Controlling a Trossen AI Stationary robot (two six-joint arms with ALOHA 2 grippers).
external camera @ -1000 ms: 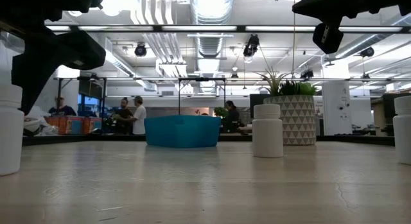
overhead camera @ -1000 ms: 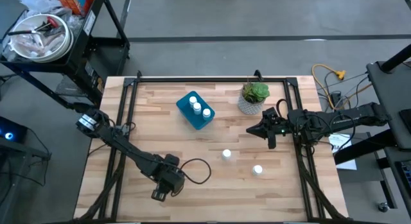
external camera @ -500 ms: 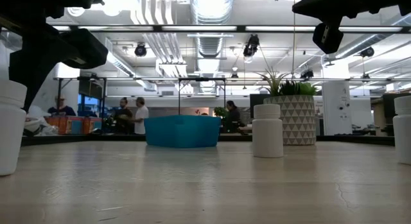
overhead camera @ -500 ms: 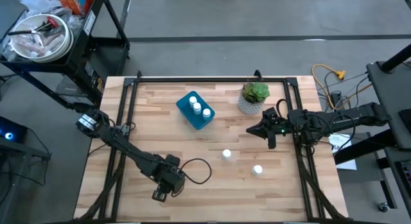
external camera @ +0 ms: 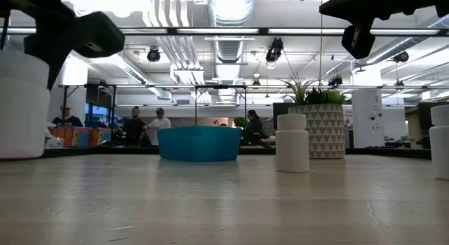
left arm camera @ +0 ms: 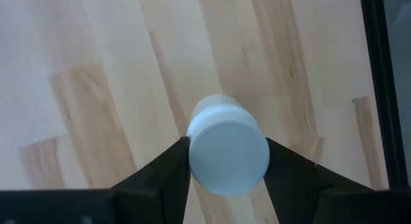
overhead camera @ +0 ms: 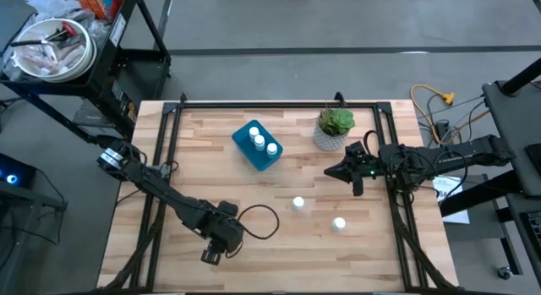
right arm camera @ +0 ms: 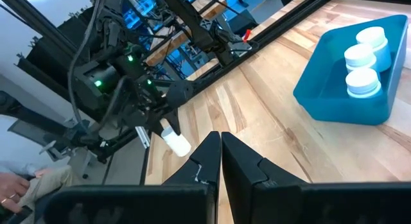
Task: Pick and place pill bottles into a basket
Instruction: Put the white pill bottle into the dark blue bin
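My left gripper is near the table's front edge, left of centre, shut on a white pill bottle. In the high view the gripper hides that bottle. It shows at the left of the low view. The blue basket lies far of centre with three bottles standing inside. Two more bottles stand on their bases on the table. My right gripper is shut and empty, hovering right of centre beside the plant. My left gripper pinches the bottle between its two fingers, on opposite sides of the body just under the round cap. The fingers come from above, pointing down. The bottle hangs upright, its base lifted clear of the table.
A white patterned pot with a green plant stands just right of the basket. A black frame runs along the table's edges. A cart with a bowl stands off the far left corner. People stand in the room behind.
My left gripper has risen with the pill bottle. The bottle stood on the table a second ago and now hangs clear of it, still upright. My right arm has kept still.
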